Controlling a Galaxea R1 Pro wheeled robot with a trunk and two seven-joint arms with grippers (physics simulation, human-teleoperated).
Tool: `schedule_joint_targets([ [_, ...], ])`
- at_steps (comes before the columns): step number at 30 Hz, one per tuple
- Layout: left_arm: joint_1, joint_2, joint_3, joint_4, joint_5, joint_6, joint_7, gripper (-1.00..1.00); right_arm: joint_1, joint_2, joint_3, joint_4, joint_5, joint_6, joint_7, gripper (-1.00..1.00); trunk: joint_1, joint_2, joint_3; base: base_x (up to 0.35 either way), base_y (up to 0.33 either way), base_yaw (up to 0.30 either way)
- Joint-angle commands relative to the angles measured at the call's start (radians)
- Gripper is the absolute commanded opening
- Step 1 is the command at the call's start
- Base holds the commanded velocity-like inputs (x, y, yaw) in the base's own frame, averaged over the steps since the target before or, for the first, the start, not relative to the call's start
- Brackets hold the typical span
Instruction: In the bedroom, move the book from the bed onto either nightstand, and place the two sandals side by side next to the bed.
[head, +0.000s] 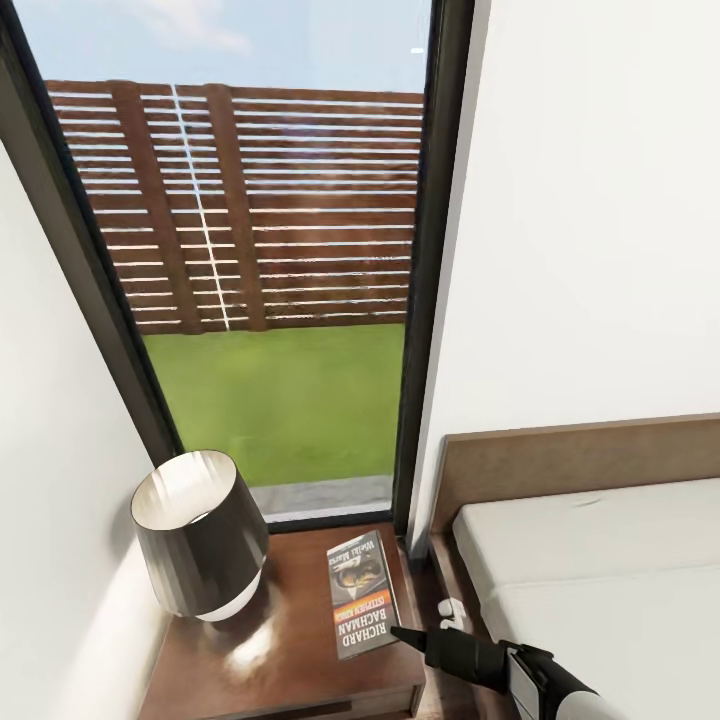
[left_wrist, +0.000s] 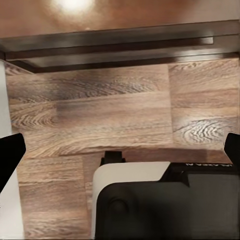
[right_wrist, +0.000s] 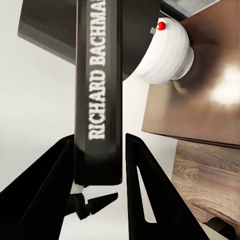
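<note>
Book (head: 361, 594), thin paperback held above glossy wooden nightstand (head: 290, 650), right end effector (head: 408, 635) apparently pinching its edge, left unclear.

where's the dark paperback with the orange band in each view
Head view: the dark paperback with the orange band is held above the glossy brown nightstand top, beside the lamp.
Right wrist view: its spine runs between the right gripper fingers.
Left wrist view: not in it.
Shared landmark: the nightstand top.

You have a lamp (head: 200, 545) with a dark shade and white base at near left. Far beyond the window (head: 270, 270) lie grass (head: 280, 400) and a slatted fence (head: 250, 205). A white wall (head: 590, 220) stands at right.
</note>
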Motion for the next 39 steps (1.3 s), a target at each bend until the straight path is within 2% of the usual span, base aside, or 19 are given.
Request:
schedule_joint_targets([
  [1,-0.008,0.001,-0.008,0.0,0.011,0.02,-0.002,1.0,-0.001,0.001,-0.009,-0.002,0.006,0.01,0.004,-1.0,0.001,-0.002,-0.002,0.0,0.0,0.0],
  [6,-0.052,0.002,-0.007,-0.002,0.012,0.132,-0.004,1.0,-0.001,0.001,-0.008,-0.002,0.006,0.008,0.004,-1.0,0.001,-0.002,-0.002,0.0,0.0,0.0],
  [12,-0.074,0.006,-0.005,-0.002,0.013,0.183,-0.006,1.0,-0.001,0.005,-0.006,-0.001,0.006,0.008,0.004,-1.0,0.001,-0.002,-0.002,0.0,0.0,0.0],
  [39,-0.12,0.009,-0.004,-0.073,0.014,0.219,-0.01,1.0,-0.001,0.01,-0.002,0.0,0.007,0.007,0.004,-1.0,0.001,-0.002,-0.002,0.0,0.0,0.0],
])
